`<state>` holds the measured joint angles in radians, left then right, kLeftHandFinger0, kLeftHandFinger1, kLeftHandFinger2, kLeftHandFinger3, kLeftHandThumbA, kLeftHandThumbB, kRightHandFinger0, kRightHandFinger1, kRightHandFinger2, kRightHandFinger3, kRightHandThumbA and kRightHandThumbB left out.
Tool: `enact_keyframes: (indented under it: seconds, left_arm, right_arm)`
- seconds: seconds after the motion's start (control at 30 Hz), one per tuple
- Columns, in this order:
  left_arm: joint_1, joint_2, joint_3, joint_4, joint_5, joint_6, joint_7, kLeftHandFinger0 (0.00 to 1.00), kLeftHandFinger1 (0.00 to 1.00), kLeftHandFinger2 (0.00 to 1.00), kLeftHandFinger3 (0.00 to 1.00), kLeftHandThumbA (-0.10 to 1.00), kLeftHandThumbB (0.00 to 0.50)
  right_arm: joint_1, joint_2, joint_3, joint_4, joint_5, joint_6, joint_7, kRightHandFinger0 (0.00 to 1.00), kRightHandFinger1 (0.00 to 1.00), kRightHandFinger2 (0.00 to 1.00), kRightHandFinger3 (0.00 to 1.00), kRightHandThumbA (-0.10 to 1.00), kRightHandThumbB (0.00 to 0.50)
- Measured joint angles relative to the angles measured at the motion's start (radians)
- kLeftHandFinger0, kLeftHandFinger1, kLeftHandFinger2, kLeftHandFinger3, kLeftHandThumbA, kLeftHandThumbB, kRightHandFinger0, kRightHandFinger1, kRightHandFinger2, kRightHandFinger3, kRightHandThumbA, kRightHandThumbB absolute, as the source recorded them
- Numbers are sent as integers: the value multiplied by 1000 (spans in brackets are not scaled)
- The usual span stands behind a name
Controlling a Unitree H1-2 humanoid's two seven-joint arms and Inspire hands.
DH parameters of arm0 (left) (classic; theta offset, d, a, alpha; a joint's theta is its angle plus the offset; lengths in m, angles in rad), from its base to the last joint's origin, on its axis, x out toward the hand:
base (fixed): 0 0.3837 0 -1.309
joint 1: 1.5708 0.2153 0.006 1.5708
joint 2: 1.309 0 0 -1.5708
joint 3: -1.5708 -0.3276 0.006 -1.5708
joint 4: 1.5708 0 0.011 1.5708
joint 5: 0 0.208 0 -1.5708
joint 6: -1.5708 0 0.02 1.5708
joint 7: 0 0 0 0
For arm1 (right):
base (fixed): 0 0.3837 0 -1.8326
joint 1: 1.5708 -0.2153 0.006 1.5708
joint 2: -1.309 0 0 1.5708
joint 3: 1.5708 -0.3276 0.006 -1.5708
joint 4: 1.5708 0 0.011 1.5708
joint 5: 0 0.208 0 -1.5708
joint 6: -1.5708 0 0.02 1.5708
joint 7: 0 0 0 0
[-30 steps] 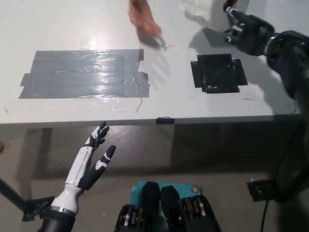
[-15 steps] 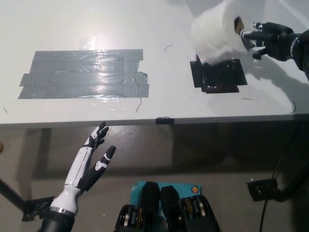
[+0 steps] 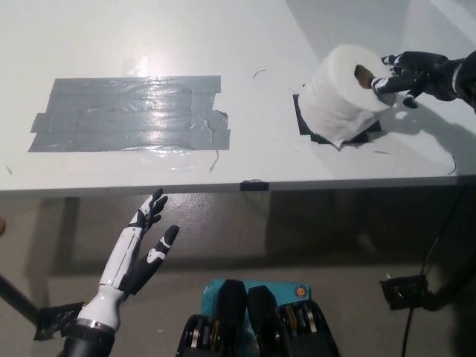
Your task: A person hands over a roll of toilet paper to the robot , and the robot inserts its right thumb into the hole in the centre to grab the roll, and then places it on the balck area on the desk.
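Lowered toilet paper roll (image 3: 338,100) over black area (image 3: 372,128), right hand (image 3: 405,72) gripping its core, left hand (image 3: 141,249) open

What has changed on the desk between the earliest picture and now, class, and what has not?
The person's hand has gone from view. The black right hand, earlier near the top edge, took the toilet paper roll by its centre hole and has carried it down onto the black area. Unchanged: the white left hand open below the desk edge, and the grey tape patch.
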<state>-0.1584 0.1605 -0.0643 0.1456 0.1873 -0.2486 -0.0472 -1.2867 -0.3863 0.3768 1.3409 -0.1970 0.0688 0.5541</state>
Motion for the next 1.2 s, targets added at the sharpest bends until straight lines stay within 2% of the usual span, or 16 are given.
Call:
enact_keyframes:
  seconds: [0.07,0.1,0.13,0.17,0.23,0.3,0.47,0.5,0.63,0.67,0.73,0.8,0.9,1.03,1.07,1.2]
  left_arm:
    - [0,0,0,1,0,0,0,1000,1000,1000,1000,843,176]
    - [0,0,0,1,0,0,0,1000,1000,1000,1000,844,174]
    - [0,0,0,1,0,0,-1,1000,1000,1000,1000,843,173]
    - [-1,0,0,1,0,0,-1,1000,1000,1000,1000,844,173]
    - [-1,1,0,1,0,0,-2,1000,1000,1000,1000,848,179]
    - [-1,1,0,0,0,0,-3,1000,1000,1000,1000,848,179]
    - [-1,1,0,0,0,0,-4,1000,1000,1000,1000,851,180]
    - [-1,1,0,0,0,0,-4,1000,1000,1000,1000,851,181]
    - [-1,1,1,1,0,0,-4,1000,1000,1000,1000,858,180]
    - [-1,1,1,1,0,0,-4,1000,1000,1000,1000,859,181]
    - [-1,1,1,1,0,0,-4,1000,1000,1000,1000,859,180]
    - [-1,1,1,1,0,0,-4,1000,1000,1000,1000,858,176]
    - [-1,1,1,3,0,0,-4,1000,1000,1000,1000,859,172]
    - [-1,1,1,3,0,0,-4,1000,1000,1000,1000,851,173]
    - [-1,1,1,3,0,0,-4,1000,1000,1000,1000,854,186]
    - [-3,1,1,5,0,0,-4,1000,1000,1000,1000,864,178]
  right_arm:
    - [-6,-1,20,-7,-17,-6,14,656,1000,1000,1000,235,346]
    - [-9,-1,22,-9,-19,-5,22,844,1000,1000,1000,314,342]
    - [-11,-1,24,-11,-21,-2,30,958,1000,1000,1000,344,352]
    - [-14,-3,27,-15,-25,2,54,1000,1000,1000,1000,378,385]
    - [-15,-4,27,-22,-27,5,77,1000,1000,1000,1000,516,439]
    - [-15,-4,24,-28,-27,10,97,1000,1000,1000,1000,634,451]
    - [-14,-4,-5,-92,-27,25,101,1000,1000,1000,1000,733,431]
    - [-14,-4,-13,-101,-27,25,99,1000,1000,1000,1000,690,439]
    - [-16,-4,-85,-136,-15,23,58,1000,1000,1000,1000,719,444]
    - [-16,-3,-116,-145,-11,22,36,1000,1000,1000,1000,705,415]
    - [-19,-2,-159,-151,-5,18,-3,1000,1000,1000,1000,759,419]
    - [-20,1,-206,-155,8,16,-33,1000,1000,1000,1000,919,374]
    - [-19,11,-259,-169,17,15,-92,1000,1000,1000,1000,1000,338]
    - [-9,24,-282,-202,12,15,-164,1000,1000,1000,1000,1000,340]
    - [-3,29,-287,-217,9,15,-188,1000,1000,1000,1000,1000,359]
    - [26,37,-307,-319,3,11,-255,1000,1000,1000,1000,994,319]
